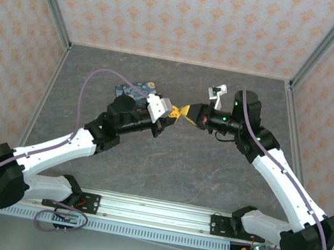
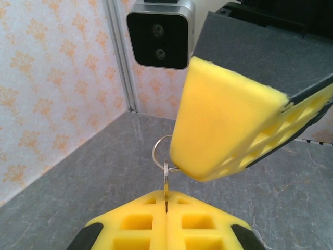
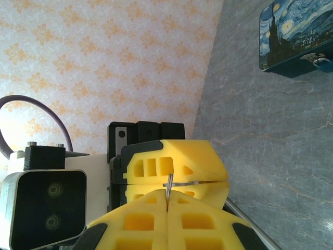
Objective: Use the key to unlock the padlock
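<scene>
The small, thin silver metal key [image 2: 166,179] on its wire ring is held above the grey stone-patterned desk [image 1: 166,164], where the two arms meet tip to tip. The left claw [image 2: 166,211] is closed, its yellow foam pads pinching the key edge-on. The right claw [image 3: 167,205] is closed too, clamped on the same bit of metal from the opposite side. I cannot tell which claw has the blade and which has the ring end.

The tiny teal-blue padlock [image 3: 318,60] with its greyish metal part sits well apart from them, at one edge of the dark-blue rectangular tin with a starry-night print [image 3: 294,34]. I cannot tell whether it rests on the tin or against it.

The key looks light, stiff and slick. It probably twists easily in soft foam, so it is best gripped flat across its head with the blade left free. The padlock looks light enough to skid when pushed, so one claw should brace its body and keep the keyhole clear.
</scene>
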Robot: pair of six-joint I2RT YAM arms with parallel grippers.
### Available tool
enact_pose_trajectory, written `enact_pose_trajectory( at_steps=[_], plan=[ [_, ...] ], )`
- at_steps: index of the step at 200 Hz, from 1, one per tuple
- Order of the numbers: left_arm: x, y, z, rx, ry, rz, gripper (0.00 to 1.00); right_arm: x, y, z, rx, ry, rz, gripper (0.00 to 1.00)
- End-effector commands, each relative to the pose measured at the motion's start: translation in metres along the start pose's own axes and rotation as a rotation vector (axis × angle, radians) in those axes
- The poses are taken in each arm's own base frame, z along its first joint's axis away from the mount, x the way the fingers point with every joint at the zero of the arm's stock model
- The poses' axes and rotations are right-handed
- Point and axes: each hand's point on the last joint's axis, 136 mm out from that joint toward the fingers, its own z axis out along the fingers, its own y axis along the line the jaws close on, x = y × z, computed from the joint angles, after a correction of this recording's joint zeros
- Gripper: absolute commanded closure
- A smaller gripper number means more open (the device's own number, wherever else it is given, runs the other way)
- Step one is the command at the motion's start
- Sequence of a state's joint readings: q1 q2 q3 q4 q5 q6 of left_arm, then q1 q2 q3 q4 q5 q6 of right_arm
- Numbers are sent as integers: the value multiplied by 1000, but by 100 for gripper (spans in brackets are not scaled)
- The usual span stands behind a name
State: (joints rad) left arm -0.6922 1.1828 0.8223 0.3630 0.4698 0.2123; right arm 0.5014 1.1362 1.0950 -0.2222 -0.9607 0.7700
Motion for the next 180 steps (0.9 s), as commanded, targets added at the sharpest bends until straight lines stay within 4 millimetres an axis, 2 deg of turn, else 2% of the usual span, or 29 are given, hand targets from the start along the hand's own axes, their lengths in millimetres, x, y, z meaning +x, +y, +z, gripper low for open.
enact_pose_trajectory(
  at_steps=[1, 15, 45, 71, 98, 123, 150, 180],
  plan=[
    [-4, 1, -6, -17, 9, 33, 100, 3, 8, -6, -15, -11, -44, 100],
    [-2, 0, -8, -14, 29, 52, 100, 6, 4, -8, 16, -8, -73, 94],
    [9, -6, -18, 14, 117, 118, 100, 6, -12, -34, 220, -57, -274, 64],
    [17, -15, -28, 75, 206, 181, 100, 4, -18, -53, 313, -108, -511, 48],
    [28, -21, -34, 131, 317, 228, 100, 10, -11, -59, 268, -132, -789, 48],
    [37, -21, -36, 163, 399, 256, 100, 26, -5, -53, 171, -81, -1025, 52],
    [41, -25, -35, 196, 425, 268, 100, 38, -14, -46, 145, 21, -1185, 60],
    [48, -34, -34, 248, 436, 316, 100, 53, -20, -36, 100, 140, -1381, 61]
  ],
)
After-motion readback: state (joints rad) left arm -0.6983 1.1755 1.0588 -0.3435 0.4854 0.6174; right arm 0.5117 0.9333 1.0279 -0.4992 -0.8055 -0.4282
